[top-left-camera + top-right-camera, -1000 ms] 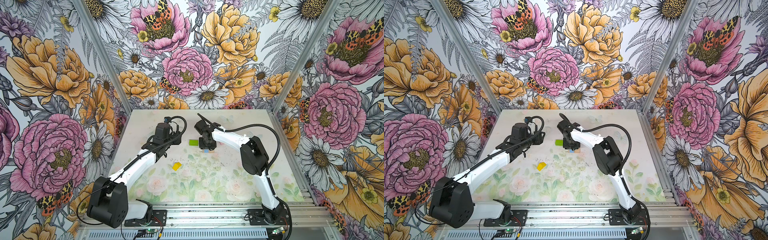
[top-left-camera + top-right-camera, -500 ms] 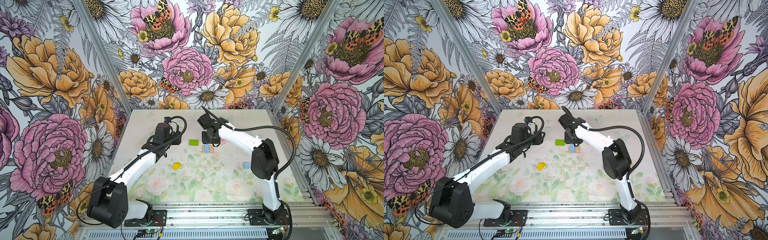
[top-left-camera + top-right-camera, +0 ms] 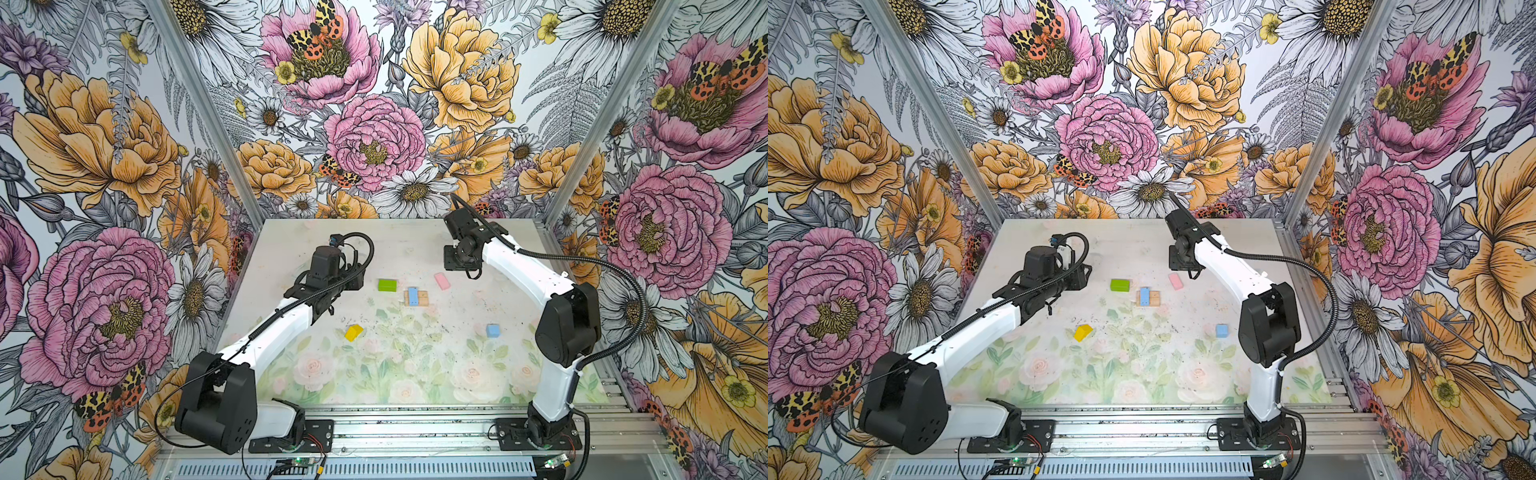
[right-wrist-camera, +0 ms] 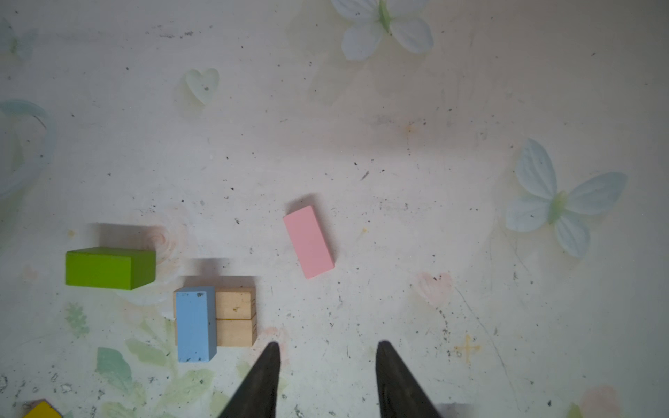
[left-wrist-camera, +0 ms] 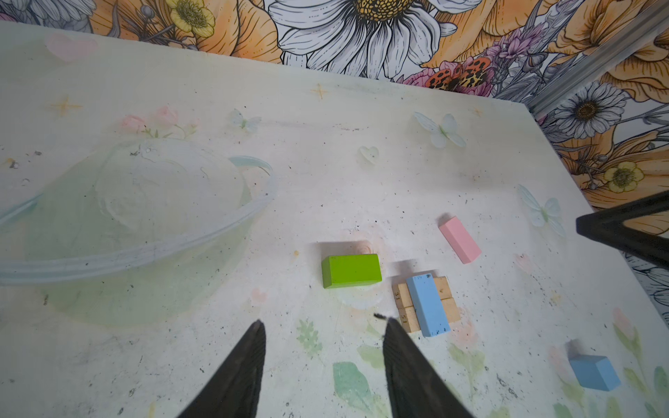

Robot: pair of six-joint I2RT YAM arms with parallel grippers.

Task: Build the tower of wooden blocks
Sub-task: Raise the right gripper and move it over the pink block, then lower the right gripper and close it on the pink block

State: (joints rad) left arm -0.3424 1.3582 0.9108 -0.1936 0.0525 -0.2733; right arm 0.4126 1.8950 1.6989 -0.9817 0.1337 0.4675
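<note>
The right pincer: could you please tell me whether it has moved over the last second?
Yes. The right pincer has drawn off the tan planks, rightward and toward the back wall, and now hangs open near the pink brick.

Two tan planks (image 4: 234,304), one light blue brick (image 4: 193,324), one green brick (image 4: 108,269), one pink brick (image 4: 308,241), one light blue cube (image 5: 595,372) and one yellow roof-shaped piece (image 3: 353,332) are sitting across the tabletop (image 4: 434,144), seven in all. Two are hanging over it: the left end effector (image 5: 322,322) and the right end effector (image 4: 327,343).

Both arms stretch forward; left pincer (image 5: 322,322) and right pincer (image 4: 328,343) stand open, probably pointing downward.
</note>
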